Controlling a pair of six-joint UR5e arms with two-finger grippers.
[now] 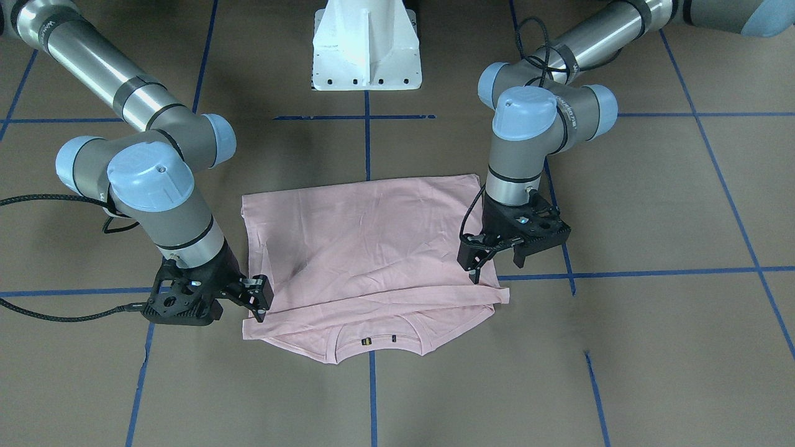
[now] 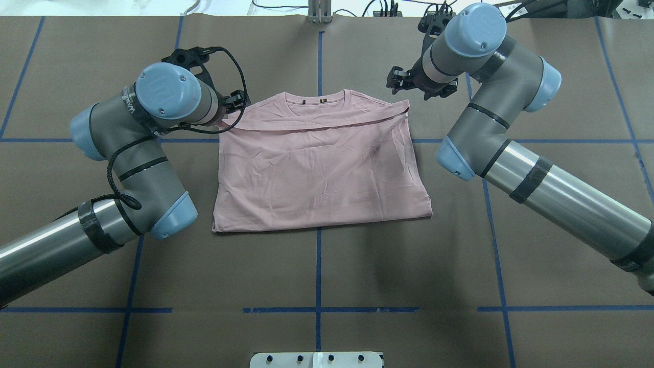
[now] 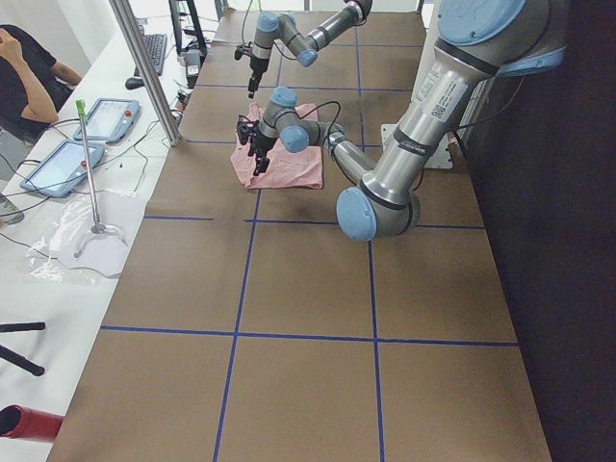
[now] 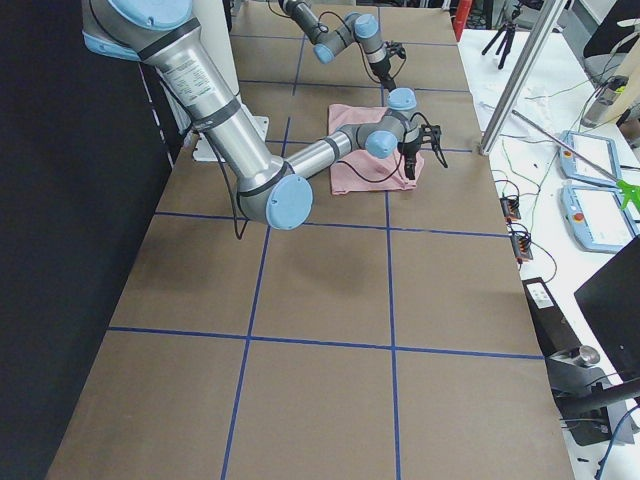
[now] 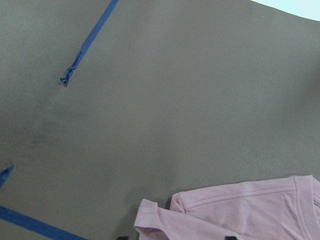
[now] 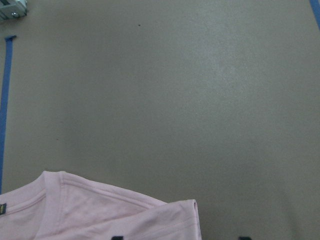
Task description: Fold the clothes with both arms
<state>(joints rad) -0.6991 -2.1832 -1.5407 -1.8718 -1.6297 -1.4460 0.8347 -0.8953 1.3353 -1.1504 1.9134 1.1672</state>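
Overhead exterior gives the layout. Nearest the robot sits the white pedestal base (image 2: 317,359), then a wide band of bare brown surface (image 2: 409,266) crossed by blue tape lines (image 2: 318,266). Next comes the pink T-shirt (image 2: 317,168), folded over on itself, its near edge a straight fold lying across the centre tape line. Farther on, the top layer's hem ends just short of the ribbed collar (image 2: 317,97), so collar and shoulders peek out beyond it.

At the far corners, both arms are in. The left pincer (image 1: 497,268) is at the far left corner, jaws apart, one fingertip above the top layer's corner, not touching it. The right pincer (image 1: 261,308) is at the far right corner, jaws apart too, and its wrist view shows the cloth corner lying between the tips. Bare surface runs left, right and beyond the collar.
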